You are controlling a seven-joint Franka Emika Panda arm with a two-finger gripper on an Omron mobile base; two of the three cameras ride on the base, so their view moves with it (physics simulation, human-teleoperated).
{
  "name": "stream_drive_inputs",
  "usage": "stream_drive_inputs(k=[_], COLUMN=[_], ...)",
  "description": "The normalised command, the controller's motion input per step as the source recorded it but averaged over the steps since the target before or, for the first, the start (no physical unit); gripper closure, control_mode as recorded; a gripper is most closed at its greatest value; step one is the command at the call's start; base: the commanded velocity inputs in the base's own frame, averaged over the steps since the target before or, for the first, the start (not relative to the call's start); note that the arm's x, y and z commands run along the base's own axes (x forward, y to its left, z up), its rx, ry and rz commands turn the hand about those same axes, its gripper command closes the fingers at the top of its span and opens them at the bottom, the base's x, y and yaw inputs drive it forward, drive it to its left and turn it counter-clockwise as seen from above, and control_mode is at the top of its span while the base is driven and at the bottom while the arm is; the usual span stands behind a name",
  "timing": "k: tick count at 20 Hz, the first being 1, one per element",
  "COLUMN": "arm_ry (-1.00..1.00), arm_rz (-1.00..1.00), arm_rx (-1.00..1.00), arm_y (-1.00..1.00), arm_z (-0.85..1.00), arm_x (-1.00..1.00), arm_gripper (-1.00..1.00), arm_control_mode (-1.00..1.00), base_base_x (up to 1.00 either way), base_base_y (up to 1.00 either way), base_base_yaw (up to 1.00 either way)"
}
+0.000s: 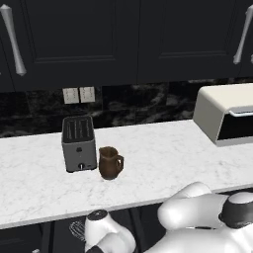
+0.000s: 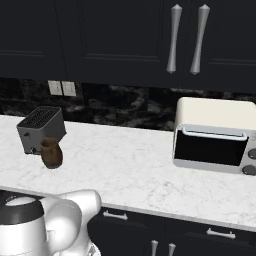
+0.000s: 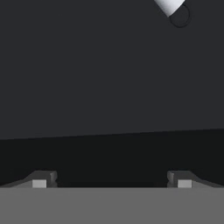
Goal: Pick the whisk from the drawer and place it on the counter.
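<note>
Whisk [image 1: 77, 230], a small balloon of thin silver wire loops, lies below the thick pale front edge of the long white marble counter [image 1: 163, 163], inside the dark, near-black drawer [image 1: 62, 237], as you see in the left base view; there the robot's white arm covers all but its wire head. In the hand view you look down on the drawer's flat dark floor, with the rounded pale end of the whisk's slim handle at the upper right edge. You find the two-finger gripper [image 3: 112, 183] at the bottom of that view, its small grey fingertips [image 3: 40, 180] set wide apart with nothing between them, well clear of the handle. On the counter you see a grey two-slot toaster [image 1: 79, 144] with a brown jug [image 1: 109, 163] just beside it, and a cream toaster oven with a dark glass door [image 2: 216, 135] well apart from both. Behind them runs the black veined backsplash [image 2: 125, 107], bearing two pale wall sockets [image 1: 79, 95], under black upper cabinets with silver handles [image 2: 187, 39].
</note>
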Motion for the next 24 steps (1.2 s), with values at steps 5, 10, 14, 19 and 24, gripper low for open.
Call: stream_drive_inputs(k=[5, 10, 14, 19, 24], arm_ry=[0.01, 0.0, 0.0, 0.0, 0.0], arm_rz=[-0.05, -0.02, 0.0, 0.0, 0.1], arm_rx=[-0.06, -0.1, -0.13, -0.19, -0.16], arm_y=[0.12, 0.06, 0.01, 0.03, 0.0], arm_z=[0.0, 0.0, 0.23, 0.36, 0.21], arm_x=[-0.86, -0.61, -0.04, 0.41, 0.77], arm_gripper=[-1.0, -1.0, -1.0, -1.0, -1.0], arm_control_mode=[-1.0, -1.0, -1.0, -1.0, -1.0], base_base_x=[0.0, 0.0, 0.0, 0.0, 0.0], base_base_y=[0.0, 0.0, 0.0, 0.0, 0.0], base_base_yaw=[0.0, 0.0, 0.0, 0.0, 0.0])
